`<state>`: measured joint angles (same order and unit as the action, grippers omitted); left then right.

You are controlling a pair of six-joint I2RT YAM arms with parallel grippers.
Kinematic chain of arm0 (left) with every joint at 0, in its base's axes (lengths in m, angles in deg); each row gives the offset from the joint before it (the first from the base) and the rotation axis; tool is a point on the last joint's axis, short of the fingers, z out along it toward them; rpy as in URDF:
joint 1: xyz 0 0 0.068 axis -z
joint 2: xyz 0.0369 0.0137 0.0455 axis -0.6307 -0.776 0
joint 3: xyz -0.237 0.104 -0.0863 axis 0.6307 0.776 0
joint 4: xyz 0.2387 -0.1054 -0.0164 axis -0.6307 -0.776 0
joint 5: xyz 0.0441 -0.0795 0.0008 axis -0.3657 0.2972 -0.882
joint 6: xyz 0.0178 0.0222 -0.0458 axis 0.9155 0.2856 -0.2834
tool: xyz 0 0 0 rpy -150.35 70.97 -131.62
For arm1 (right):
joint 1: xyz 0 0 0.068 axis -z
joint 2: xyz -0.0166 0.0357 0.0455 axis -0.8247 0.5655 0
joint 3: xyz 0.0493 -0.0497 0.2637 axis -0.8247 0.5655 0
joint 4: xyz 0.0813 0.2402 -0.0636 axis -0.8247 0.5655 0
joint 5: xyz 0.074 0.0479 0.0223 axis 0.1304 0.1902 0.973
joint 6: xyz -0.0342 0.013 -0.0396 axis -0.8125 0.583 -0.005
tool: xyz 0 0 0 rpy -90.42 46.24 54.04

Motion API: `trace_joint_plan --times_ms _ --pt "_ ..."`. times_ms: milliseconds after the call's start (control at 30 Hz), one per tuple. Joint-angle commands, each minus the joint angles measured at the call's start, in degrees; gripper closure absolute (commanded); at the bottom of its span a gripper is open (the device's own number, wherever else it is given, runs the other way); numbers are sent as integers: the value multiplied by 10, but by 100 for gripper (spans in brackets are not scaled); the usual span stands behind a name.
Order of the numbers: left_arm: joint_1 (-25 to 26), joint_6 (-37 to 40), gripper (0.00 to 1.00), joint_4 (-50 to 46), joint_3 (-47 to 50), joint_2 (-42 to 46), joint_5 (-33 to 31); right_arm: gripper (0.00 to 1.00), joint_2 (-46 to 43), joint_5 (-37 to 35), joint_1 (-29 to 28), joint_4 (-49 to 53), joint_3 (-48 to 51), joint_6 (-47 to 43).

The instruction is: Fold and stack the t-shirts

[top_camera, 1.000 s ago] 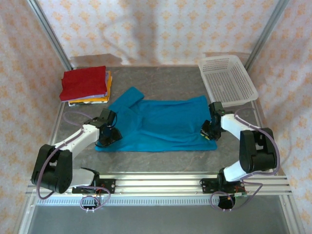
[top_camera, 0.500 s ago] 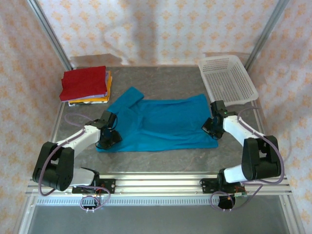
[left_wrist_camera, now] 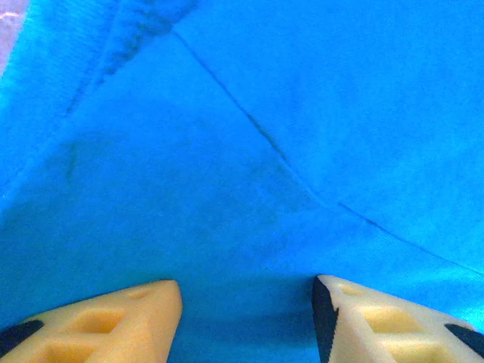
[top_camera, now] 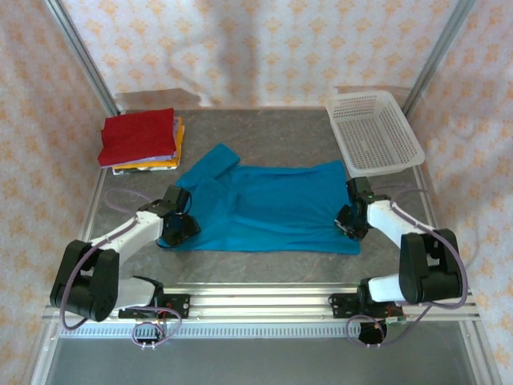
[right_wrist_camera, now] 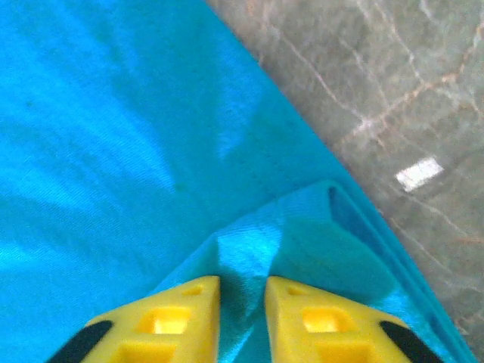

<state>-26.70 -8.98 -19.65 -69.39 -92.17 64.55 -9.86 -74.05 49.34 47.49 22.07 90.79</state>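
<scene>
The large teal-blue cloth t-shirt (top_camera: pixel 268 204) lies spread on the grey marbled surface (top_camera: pixel 280 136), and with the right tool (right_wrist_camera: pixel 242 291) clamped on a thin hem ridge but the left tool (left_wrist_camera: pixel 246 318) with fingers apart, a lift may skew it.

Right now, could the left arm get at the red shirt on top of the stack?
Probably yes: nothing stands between the left gripper and the red shirt, both on the table's left side, and its fingers are open.
</scene>
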Motion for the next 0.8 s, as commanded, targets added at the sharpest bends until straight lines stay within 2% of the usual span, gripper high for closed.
trace_joint_plan --times_ms 0,167,300,367,533,767 --pt "4 -12 47 -36 35 14 -12 69 -28 -7 3 30 33 20" --pt "4 -11 47 -79 8 56 -16 60 -88 9 3 64 27 16" --pt "4 8 46 -127 -84 66 -41 51 -129 19 3 114 -21 -3" --pt "5 25 45 -139 -144 41 -50 49 -134 22 3 136 -52 -16" --pt "4 72 44 -146 -290 -110 -32 43 -107 76 3 131 -92 -30" --pt "10 65 44 -63 -319 -232 29 36 -56 107 -15 83 -88 -26"
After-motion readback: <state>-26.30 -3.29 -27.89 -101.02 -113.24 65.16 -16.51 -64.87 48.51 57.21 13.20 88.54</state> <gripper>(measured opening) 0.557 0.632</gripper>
